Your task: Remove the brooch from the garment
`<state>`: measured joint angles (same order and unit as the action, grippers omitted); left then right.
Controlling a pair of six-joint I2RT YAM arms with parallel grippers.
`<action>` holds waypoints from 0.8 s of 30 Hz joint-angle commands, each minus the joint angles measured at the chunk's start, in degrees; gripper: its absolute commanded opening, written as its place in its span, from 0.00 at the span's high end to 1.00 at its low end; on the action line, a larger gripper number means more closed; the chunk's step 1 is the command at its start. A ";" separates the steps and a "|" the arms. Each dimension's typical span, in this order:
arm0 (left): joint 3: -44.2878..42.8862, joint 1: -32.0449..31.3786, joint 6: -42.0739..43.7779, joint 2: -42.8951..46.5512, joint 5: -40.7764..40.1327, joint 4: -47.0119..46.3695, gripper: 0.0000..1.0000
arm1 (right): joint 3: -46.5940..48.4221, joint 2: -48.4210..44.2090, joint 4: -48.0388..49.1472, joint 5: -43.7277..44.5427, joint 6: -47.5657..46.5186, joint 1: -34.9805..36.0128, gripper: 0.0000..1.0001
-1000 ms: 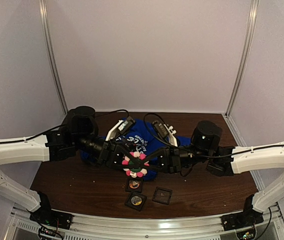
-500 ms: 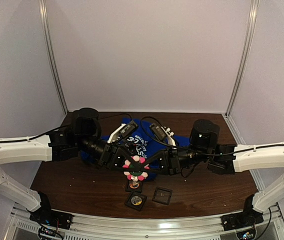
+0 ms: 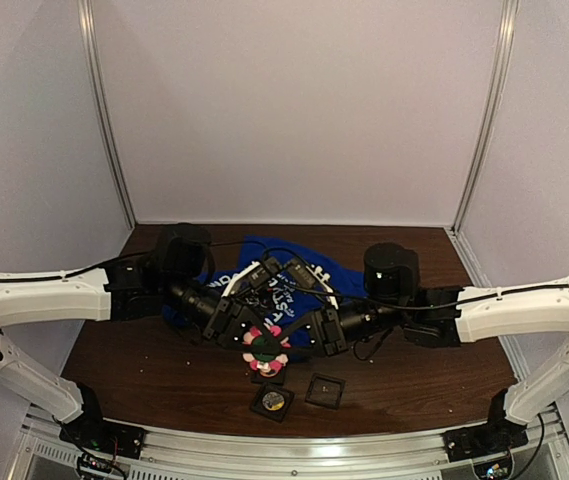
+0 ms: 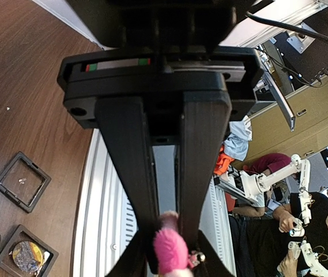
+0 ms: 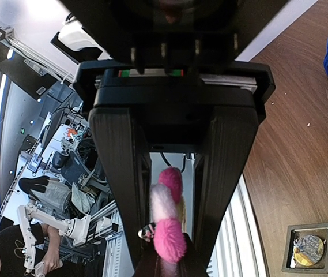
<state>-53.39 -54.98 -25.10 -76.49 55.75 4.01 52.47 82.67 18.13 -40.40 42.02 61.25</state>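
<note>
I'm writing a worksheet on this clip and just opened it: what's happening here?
Over the middle of the table, the left gripper and the right gripper are each closed on a petal of a pink and white flower brooch, holding it between them. The blue T-shirt lies behind them, and the wrist views show no cloth around the brooch, so it looks free of the shirt. Small black trays sit below.
</note>
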 commanded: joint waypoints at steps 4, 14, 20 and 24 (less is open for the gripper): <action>-2.75 -3.79 1.51 -0.25 -0.45 -8.58 0.69 | 2.43 1.64 6.28 13.94 0.14 -0.67 1.00; -0.12 -3.66 2.56 4.95 -8.43 -7.79 0.23 | -0.22 -1.08 8.91 13.79 -0.28 -0.95 1.00; 2.14 -1.00 3.66 11.00 -14.68 -5.90 0.03 | -1.46 -2.58 9.35 14.67 -0.44 -1.41 1.00; 3.37 1.43 4.36 15.20 -17.20 -2.15 0.03 | -1.83 -3.74 7.79 15.81 -1.07 -1.96 1.00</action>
<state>-51.29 -55.70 -22.65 -65.58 42.15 0.49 52.03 81.17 26.63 -27.97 42.09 60.31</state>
